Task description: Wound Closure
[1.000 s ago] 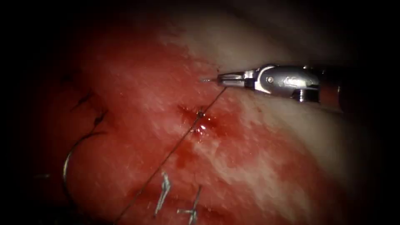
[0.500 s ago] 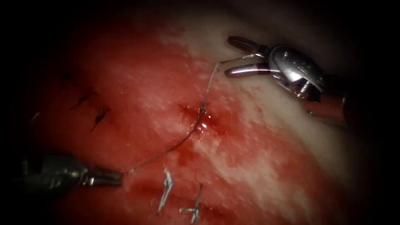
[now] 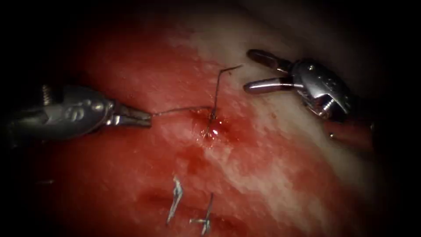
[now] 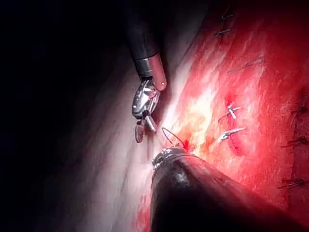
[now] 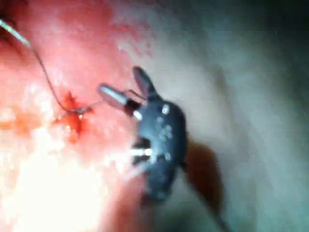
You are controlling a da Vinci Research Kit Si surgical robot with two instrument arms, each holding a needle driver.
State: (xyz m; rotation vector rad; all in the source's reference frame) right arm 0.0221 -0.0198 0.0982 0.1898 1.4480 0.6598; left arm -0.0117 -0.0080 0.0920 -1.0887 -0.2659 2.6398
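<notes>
Just left of the spread, empty right tool [image 3: 252, 70] stands the free thread end [image 3: 226, 72], upright from the stitch [image 3: 212, 118], while the left tool [image 3: 147, 119] grips the other strand.

Tissue [image 3: 272, 175] blotchy red with pale whitish streaks, cream-white toward 1 o'clock; glossy red fluid [image 3: 215, 129] at centre; thin dark thread [image 3: 180, 109]; pale silvery thread ends [image 3: 175, 204] at 6 o'clock; both pincers shiny silver-grey: left [image 3: 147, 119], right [image 3: 251, 70]
</notes>
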